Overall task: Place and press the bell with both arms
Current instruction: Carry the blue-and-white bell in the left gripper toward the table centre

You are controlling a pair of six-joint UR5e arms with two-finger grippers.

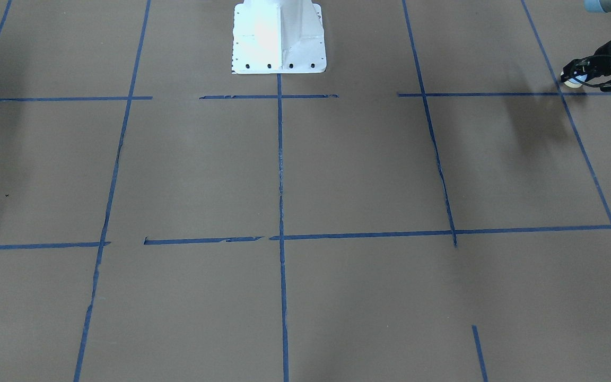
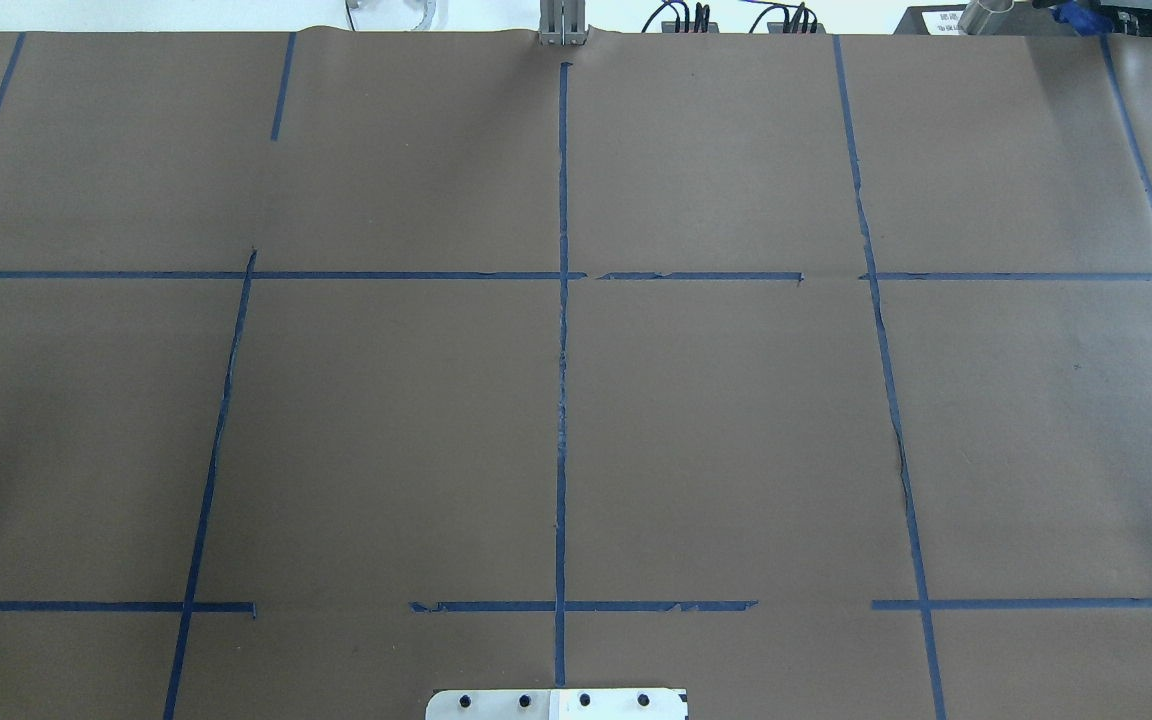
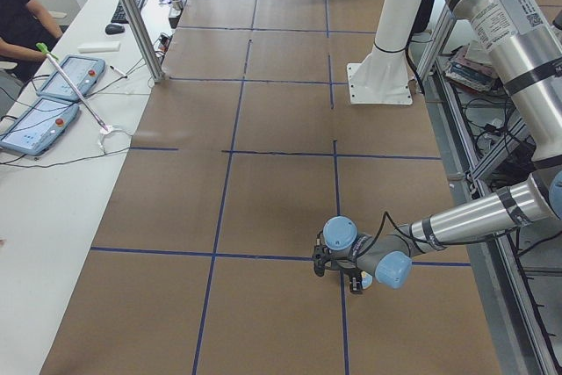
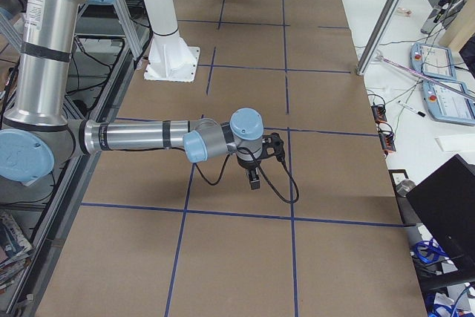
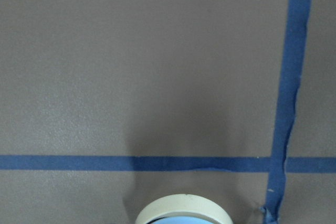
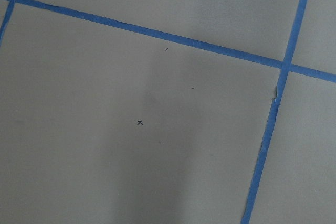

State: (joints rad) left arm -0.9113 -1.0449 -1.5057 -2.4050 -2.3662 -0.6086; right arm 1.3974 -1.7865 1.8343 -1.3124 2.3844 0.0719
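Observation:
The light-blue bell with its cream rim sits in my left gripper, which is shut on it at the far right of the front-facing view, low over the brown table beside a blue tape crossing. The bell's rim also shows at the bottom of the left wrist view and beside the near arm in the exterior left view. My right gripper shows in the exterior right view and at the top edge of the exterior left view, pointing down over the table. It is open. Neither arm shows in the overhead view.
The white pedestal base stands at the table's robot side. Blue tape lines divide the brown paper into squares. A small black cross mark lies under the right wrist. A side bench holds tablets, with an operator nearby.

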